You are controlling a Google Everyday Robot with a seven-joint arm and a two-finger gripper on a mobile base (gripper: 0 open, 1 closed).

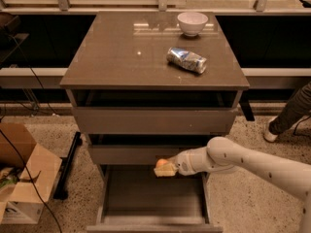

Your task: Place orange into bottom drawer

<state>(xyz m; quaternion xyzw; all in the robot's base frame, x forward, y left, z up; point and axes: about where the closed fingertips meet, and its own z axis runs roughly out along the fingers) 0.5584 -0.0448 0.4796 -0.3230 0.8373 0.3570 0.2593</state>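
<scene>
So yeah, the orange (pixel 161 163) is being clamped in the gripper (pixel 165 170), and both are being held just above the back part of the bottom drawer (pixel 146 195). That drawer's being shown pulled right out toward the camera.

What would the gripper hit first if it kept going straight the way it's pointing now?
The gripper, holding the orange, points leftward over the open bottom drawer. The way looks free up to that drawer's left wall. Height and depth are unclear, so it may pass just above the wall.
</scene>
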